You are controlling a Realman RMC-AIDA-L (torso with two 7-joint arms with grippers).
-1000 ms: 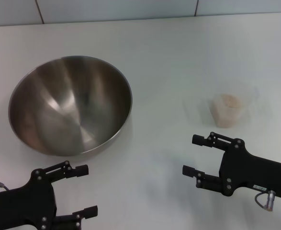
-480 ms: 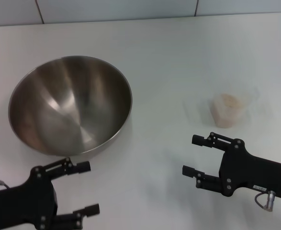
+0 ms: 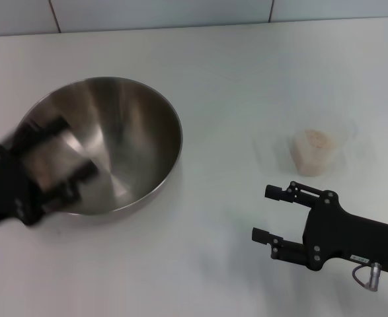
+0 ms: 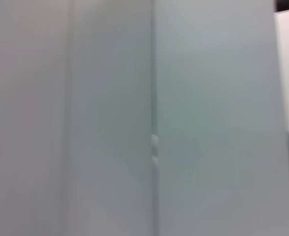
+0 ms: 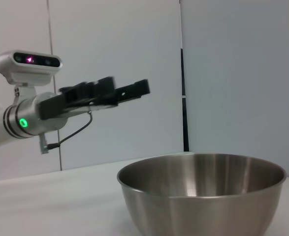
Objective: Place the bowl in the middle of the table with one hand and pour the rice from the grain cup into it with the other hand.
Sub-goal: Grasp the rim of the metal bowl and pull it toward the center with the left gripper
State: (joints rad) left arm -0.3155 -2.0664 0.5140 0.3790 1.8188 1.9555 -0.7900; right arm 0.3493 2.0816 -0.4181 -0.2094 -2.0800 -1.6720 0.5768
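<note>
The steel bowl sits on the white table at the left; it also shows in the right wrist view. My left gripper is blurred in motion, raised over the bowl's near left side, fingers apart and empty; it also shows in the right wrist view, well above the table. The clear grain cup holding pale rice stands at the right. My right gripper is open and empty, near the front right, just in front of the cup and apart from it.
The white table ends at a tiled wall at the back. The left wrist view shows only grey wall panels.
My left gripper has lifted from the table's front left corner and swung up over the bowl's left side. The right arm, the bowl and the cup have not moved.
</note>
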